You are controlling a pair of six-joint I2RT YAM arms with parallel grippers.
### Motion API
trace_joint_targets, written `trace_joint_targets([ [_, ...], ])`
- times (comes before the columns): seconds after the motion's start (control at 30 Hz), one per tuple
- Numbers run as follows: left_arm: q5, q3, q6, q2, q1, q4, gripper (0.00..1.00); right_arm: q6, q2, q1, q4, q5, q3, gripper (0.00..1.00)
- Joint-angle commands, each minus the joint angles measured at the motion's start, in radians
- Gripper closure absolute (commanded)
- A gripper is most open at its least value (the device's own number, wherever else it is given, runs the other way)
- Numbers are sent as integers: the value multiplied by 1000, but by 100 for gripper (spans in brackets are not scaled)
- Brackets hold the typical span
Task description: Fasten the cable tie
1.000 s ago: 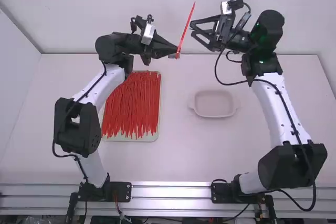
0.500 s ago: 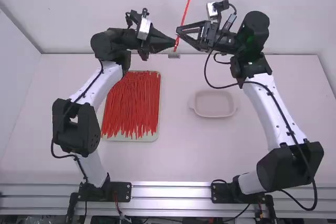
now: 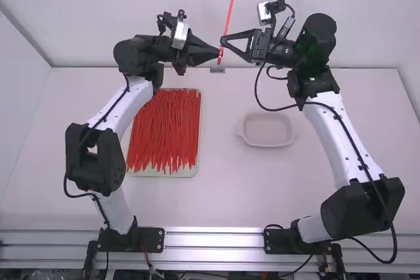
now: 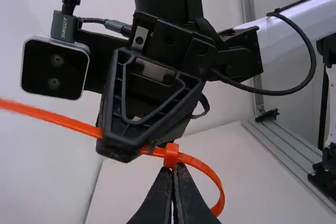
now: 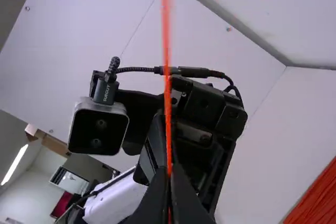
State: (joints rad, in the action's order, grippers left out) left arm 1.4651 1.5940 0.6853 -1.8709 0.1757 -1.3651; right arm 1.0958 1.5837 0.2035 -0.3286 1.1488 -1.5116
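Observation:
A red cable tie [image 3: 231, 4] stands high over the far side of the table, its long tail pointing up and slightly right. My left gripper [image 3: 218, 51] is shut on the tie's head end. In the left wrist view, that gripper [image 4: 172, 179] pinches just below the head [image 4: 170, 155], and the strap curls into a small loop beside it. My right gripper [image 3: 224, 42] meets it from the right, shut on the strap. In the right wrist view, the strap [image 5: 167, 35] rises straight out of the shut right gripper [image 5: 169, 187].
A flat tray [image 3: 190, 172] piled with many red cable ties lies left of the middle. A white dish [image 3: 266, 129] sits right of it. Both grippers hang well above the table near the back wall.
My right gripper has swung left from an open stance apart from the tie and shut on its strap by the left gripper. The tail now stands more upright.

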Motion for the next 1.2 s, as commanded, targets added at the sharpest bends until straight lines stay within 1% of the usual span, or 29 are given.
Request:
trace_joint_targets([
  [0.0, -38, 23, -1, 10, 0, 4, 98, -11, 0, -3, 0, 22, -25, 100],
  [0.07, -55, 23, -2, 10, 1, 24, 98, -31, 0, -13, 1, 35, -25, 100],
  [0.1, -65, 23, -1, 10, 1, 35, 94, -31, 0, -15, 4, 41, -25, 100],
  [0.13, -86, 23, -1, 10, 0, 68, 78, -47, 0, -16, 26, 44, -25, 100],
  [0.17, -95, 23, -1, 10, -3, 84, 71, -56, 0, -16, 37, 44, -25, 100],
  [0.2, -118, 23, -1, 10, -13, 131, 50, -86, 0, -16, 67, 44, -25, 100],
  [0.23, -124, 23, -2, 10, -16, 154, 38, -99, 0, -19, 85, 44, -25, 100],
  [0.27, -122, 23, -13, 10, -20, 186, 1, -121, 0, -30, 119, 44, -25, 100],
  [0.37, -117, 23, -57, 10, -19, 253, 1, -151, 0, -70, 136, 65, -25, 100],
  [0.47, -108, 23, -89, 10, -19, 377, 1, -217, 0, -114, 191, 73, -25, 100],
  [0.6, -67, 23, -190, 10, -19, 583, 1, -386, 0, -145, 367, 29, -25, 100],
  [0.67, -71, 23, -291, 10, -19, 781, 1, -526, 0, -155, 517, -26, -25, 100],
  [0.7, -71, 23, -307, 10, -21, 806, 1, -543, 0, -157, 534, -32, -25, 100],
  [0.77, -71, 23, -390, 10, -44, 958, 1, -686, 0, -172, 669, -90, -25, 100],
  [0.8, -71, 23, -395, 10, -46, 967, 1, -696, 0, -173, 679, -96, -25, 100],
  [0.83, -74, 23, -434, 10, -60, 1041, 1, -758, 0, -180, 748, -147, -25, 100],
  [0.87, -87, 23, -451, 10, -65, 1083, 1, -788, 0, -182, 786, -180, -25, 100],
  [0.97, -172, 23, -535, 10, -72, 1266, 1, -869, 0, -184, 900, -279, -25, 100],
  [1.0, -219, 23, -599, 10, -69, 1374, 1, -902, 0, -184, 957, -333, -25, 100],
  [1.1, -256, 23, -682, 10, -68, 1504, 1, -945, 0, -181, 1037, -436, -22, 100],
  [1.13, -264, 23, -733, 10, -63, 1567, 1, -947, 0, -172, 1053, -490, -11, 100],
  [1.17, -271, 23, -753, 10, -64, 1593, 1, -947, 0, -167, 1056, -510, -5, 100],
])
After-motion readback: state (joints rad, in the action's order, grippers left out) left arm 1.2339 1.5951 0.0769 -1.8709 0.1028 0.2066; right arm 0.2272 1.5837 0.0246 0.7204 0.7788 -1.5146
